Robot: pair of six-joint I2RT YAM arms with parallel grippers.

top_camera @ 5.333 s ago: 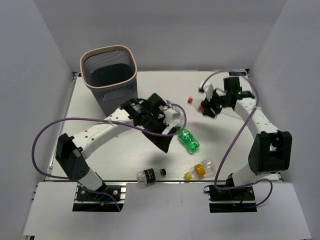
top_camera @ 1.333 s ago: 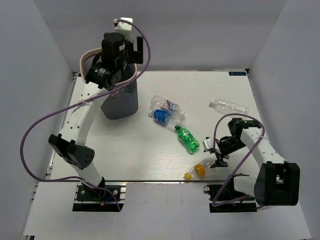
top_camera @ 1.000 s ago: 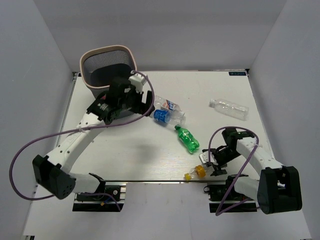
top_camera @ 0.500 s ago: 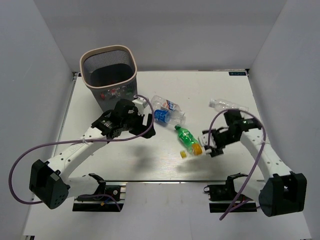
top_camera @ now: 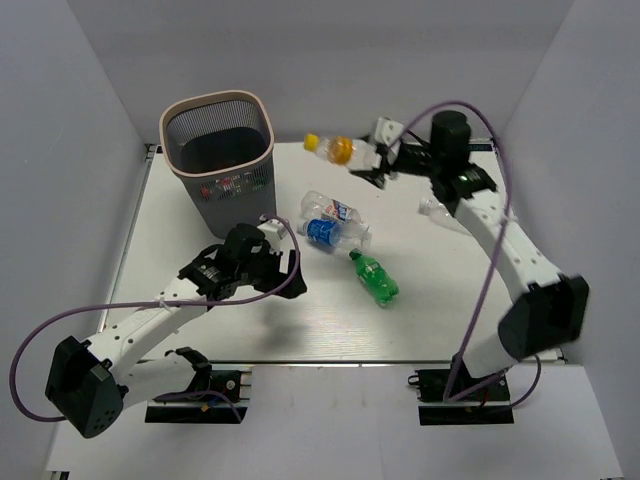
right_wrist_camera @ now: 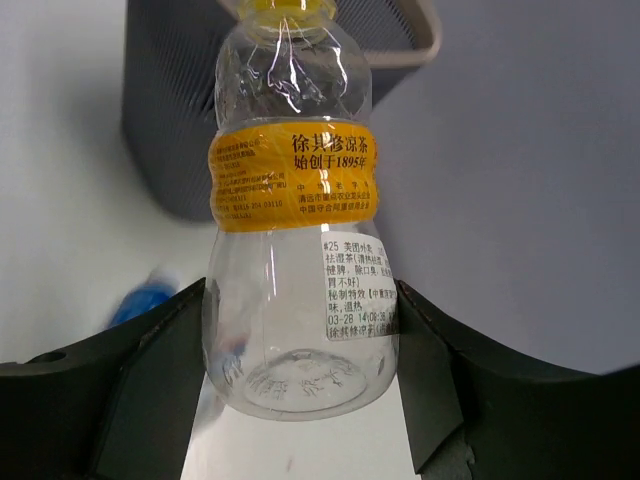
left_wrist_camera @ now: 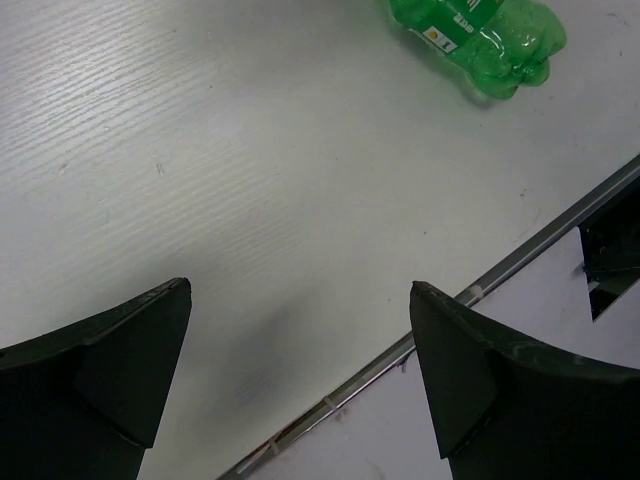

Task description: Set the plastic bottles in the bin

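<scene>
Pinching the yellow-label bottle (top_camera: 338, 149) by its base, the right gripper (top_camera: 372, 160) may drop it short of the far-left-corner bin (top_camera: 215, 97); the left gripper (left_wrist_camera: 300, 290) gapes wide, empty.

table (top_camera: 250, 320): white, wood-grained | bin (top_camera: 218, 150): stood upright at the far-left corner | green bottle (top_camera: 375, 278): lay on its side mid-table | blue-labelled bottle (top_camera: 325, 232) and labelled clear bottle (top_camera: 332, 208): lay touching, just beyond the green one | plain clear bottle (top_camera: 440, 212): lay far right, partly hidden
</scene>
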